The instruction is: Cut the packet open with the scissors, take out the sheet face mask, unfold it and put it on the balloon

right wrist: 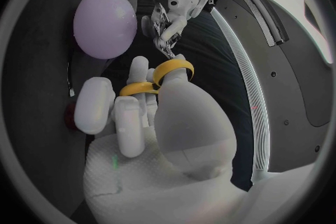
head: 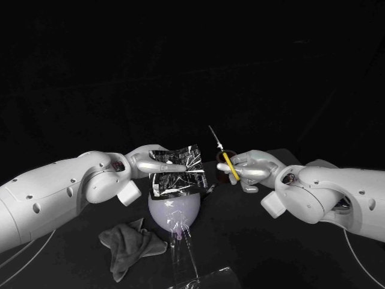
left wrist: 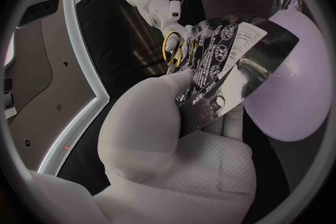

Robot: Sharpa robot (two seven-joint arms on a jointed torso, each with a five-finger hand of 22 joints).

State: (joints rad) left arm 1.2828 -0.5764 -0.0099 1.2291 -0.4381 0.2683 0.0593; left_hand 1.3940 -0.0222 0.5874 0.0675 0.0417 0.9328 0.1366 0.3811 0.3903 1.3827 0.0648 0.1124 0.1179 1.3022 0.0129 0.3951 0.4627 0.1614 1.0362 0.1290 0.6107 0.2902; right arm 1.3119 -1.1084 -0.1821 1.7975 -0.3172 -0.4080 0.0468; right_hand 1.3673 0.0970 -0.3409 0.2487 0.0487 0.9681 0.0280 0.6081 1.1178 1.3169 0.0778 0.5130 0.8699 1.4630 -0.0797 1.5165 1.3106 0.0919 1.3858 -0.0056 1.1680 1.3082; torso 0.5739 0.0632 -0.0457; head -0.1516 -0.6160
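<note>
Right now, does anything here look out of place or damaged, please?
Nothing looks spilled or broken. The packet, held by the left hand near the lavender balloon, is bent rather than flat, and a grey cloth lies crumpled beside the balloon. The right hand holds the scissors apart from the packet.

packet (head: 177, 171) in left hand (head: 145, 159), over balloon (head: 175, 214) top | scissors (head: 227, 159) in right hand (head: 249, 168), just right of packet | balloon between the 2 arms | cloth (head: 130, 244) on table (head: 271, 253), left of balloon, nearer robot
</note>
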